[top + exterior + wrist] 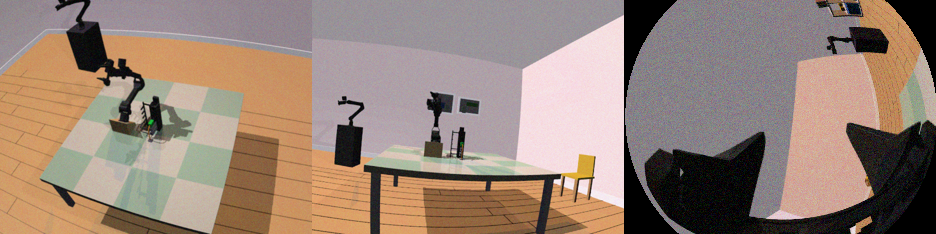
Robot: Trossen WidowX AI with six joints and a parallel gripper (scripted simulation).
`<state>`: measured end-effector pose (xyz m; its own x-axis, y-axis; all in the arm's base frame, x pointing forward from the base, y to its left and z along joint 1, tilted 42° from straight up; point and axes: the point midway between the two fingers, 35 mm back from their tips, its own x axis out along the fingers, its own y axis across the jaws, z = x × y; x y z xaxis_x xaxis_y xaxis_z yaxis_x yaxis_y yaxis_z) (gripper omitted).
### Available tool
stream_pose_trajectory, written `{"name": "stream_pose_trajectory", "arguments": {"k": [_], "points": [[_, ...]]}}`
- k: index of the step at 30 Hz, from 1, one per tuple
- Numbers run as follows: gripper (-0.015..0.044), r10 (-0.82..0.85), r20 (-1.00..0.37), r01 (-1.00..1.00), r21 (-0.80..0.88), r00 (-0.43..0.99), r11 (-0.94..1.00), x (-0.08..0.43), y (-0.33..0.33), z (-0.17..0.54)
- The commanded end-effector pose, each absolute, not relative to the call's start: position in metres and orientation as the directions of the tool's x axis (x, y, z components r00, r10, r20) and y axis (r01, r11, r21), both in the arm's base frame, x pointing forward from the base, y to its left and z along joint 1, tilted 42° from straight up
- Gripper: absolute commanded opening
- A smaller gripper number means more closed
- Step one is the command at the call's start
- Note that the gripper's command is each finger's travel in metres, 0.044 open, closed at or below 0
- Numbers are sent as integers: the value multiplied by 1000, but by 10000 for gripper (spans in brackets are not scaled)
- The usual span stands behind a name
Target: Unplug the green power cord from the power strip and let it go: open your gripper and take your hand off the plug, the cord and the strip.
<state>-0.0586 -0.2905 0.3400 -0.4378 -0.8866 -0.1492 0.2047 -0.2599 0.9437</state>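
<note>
One green plug (pixel 151 122), still seated.

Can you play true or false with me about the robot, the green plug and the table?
1. The green plug is in the tall black power strip. True.
2. The gripper has its jaws shut on the plug. False: the jaws are wide open, holding nothing, raised high and away from the plug.
3. The table has green and white squares. True.
4. A red chair stands by the wall. False: the chair is yellow.
5. The cord hangs down from the plug to the table. True.
</note>
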Motion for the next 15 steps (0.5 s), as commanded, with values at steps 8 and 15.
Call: {"name": "stream_pose_trajectory", "arguments": {"k": [8,15], "points": [[190,-887,-435,394,797,-153,-458,16,-327,274],[160,-692,-713,643,583,112,-497,102,-323,201]]}}
